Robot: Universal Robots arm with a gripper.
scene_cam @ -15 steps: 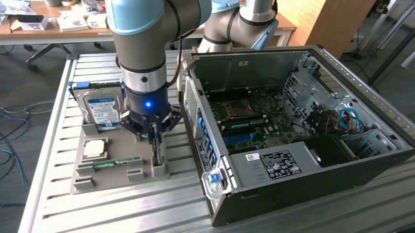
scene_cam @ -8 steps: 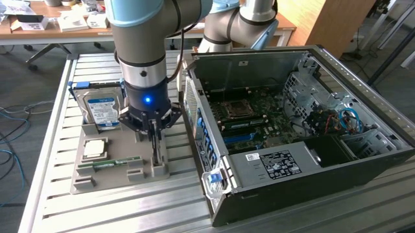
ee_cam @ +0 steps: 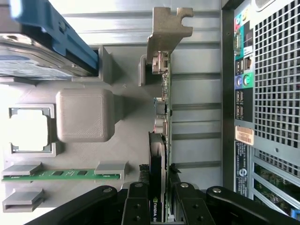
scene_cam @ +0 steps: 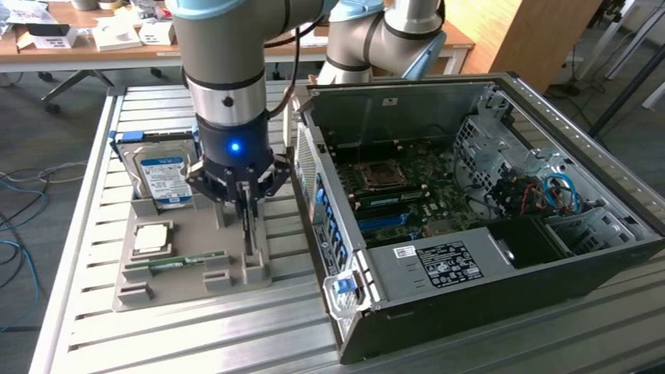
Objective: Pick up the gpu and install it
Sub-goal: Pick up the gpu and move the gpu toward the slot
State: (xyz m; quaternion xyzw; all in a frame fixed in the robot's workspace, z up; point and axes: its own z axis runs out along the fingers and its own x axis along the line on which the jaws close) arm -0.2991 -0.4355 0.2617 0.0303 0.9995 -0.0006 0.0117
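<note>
You're in a lab or workshop: arm (scene_cam: 233,70) over a slatted metal bench (scene_cam: 187,335), open PC case (scene_cam: 416,327) on it, cluttered desks (scene_cam: 83,19) behind, loose cables (scene_cam: 21,195) on the floor.

The tray (scene_cam: 187,290) at eight o'clock in the exterior view was plain grey, on a table (scene_cam: 83,234) of silver slats. The hard drive (scene_cam: 164,181) at ten o'clock on it showed blue and white; the RAM stick (scene_cam: 187,261) was green. The gpu (scene_cam: 248,230) looked dark edge-on, its bracket (ee_cam: 168,28) dull silver. The gripper (scene_cam: 244,195) was black with a blue light (scene_cam: 235,146). The computer case (scene_cam: 499,312) at three o'clock was black, its sticker (scene_cam: 441,263) white, its cables (scene_cam: 561,191) blue.
</note>
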